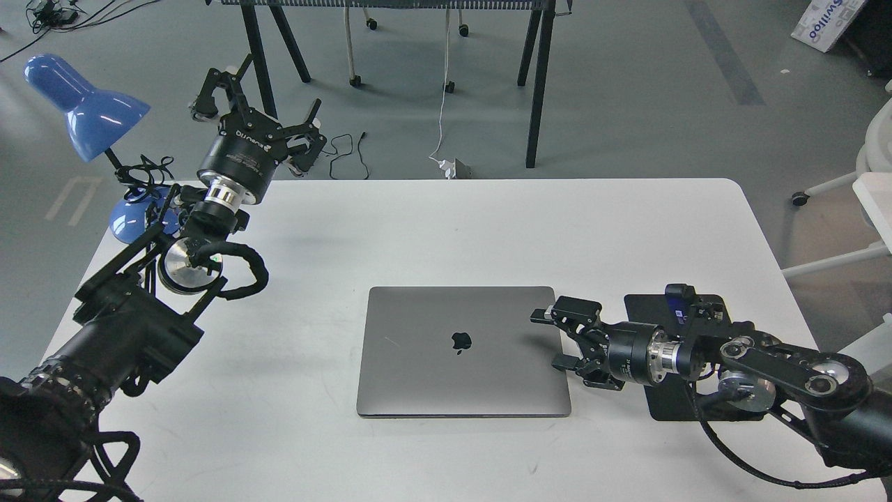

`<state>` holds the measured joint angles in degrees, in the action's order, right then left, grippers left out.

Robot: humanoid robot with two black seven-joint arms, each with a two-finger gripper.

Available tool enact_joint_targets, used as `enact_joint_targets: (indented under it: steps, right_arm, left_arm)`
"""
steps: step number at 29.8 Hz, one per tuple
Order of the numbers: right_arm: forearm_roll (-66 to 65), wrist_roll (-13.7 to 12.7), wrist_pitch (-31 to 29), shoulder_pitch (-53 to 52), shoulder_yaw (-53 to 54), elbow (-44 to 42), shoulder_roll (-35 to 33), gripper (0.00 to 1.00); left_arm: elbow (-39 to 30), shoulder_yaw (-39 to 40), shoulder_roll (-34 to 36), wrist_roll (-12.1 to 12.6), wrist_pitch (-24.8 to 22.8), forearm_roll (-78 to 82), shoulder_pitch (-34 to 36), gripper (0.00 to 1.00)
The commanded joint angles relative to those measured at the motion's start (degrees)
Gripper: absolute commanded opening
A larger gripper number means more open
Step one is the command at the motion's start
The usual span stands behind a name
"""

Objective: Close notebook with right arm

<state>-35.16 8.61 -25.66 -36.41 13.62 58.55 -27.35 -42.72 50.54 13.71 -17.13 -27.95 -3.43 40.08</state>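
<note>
The laptop (463, 352) lies closed on the white table (488, 223), my right gripper (554, 339) spread beside its right edge, my left gripper (261, 104) spread, raised near the blue lamp (83, 97).

A matt grey metal notebook (463, 352) with a glossy black logo on a smooth white counter (418, 216); a glossy blue enamelled lamp (83, 104); a black pad (672, 408), perhaps rubber or cloth, beside it.
</note>
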Motion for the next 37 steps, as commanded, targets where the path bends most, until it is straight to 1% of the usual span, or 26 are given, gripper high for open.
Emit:
enact_joint_targets:
  steps: [1,5,9,13,18,21,26,29,37]
  right_arm:
    - [0.5,0.1,-0.1,-0.7,0.9,0.3,-0.1,1.0]
    - [1.1,0.6,-0.4,-0.7,6.3,1.0,-0.9,1.0]
    - [1.3,0.8,0.0,0.0,17.9,0.9,-0.8,1.0]
    - [4.5,1.0,0.0,0.9,31.4,0.3,0.0,1.0]
    - [9.0,-0.6,1.4,0.6,42.0,-2.1,1.4,1.0]
    - [15.7,-0.6,1.9,0.2,46.4,-5.9,3.0,1.0]
    - [26.3,-0.1,1.8,-0.7,51.0,-12.5,3.9,1.0]
    - [28.9,0.1,1.8,-2.3,52.1,-15.6,4.6,1.0]
    - [29.1,0.0,2.0,-4.0,51.1,-16.4,5.4,1.0]
  left_arm:
    - [0.0,0.0,0.0,0.1,0.0,0.0,0.0,1.0]
    - [0.0,0.0,0.0,0.0,0.0,0.0,0.0,1.0]
    - [-0.1,0.0,0.0,0.0,0.0,0.0,-0.1,1.0]
    - [-0.1,0.0,0.0,0.1,0.0,0.0,-0.1,1.0]
    - [-0.1,-0.1,0.0,0.1,0.0,0.0,-0.1,1.0]
    - [-0.1,0.0,0.0,0.1,-0.1,0.0,-0.1,1.0]
    - [-0.1,-0.1,0.0,0.1,-0.1,0.0,0.0,1.0]
    - [-0.1,0.0,0.0,0.1,-0.1,0.0,-0.1,1.0]
    - [-0.1,0.0,0.1,0.1,-0.1,0.0,-0.1,1.0]
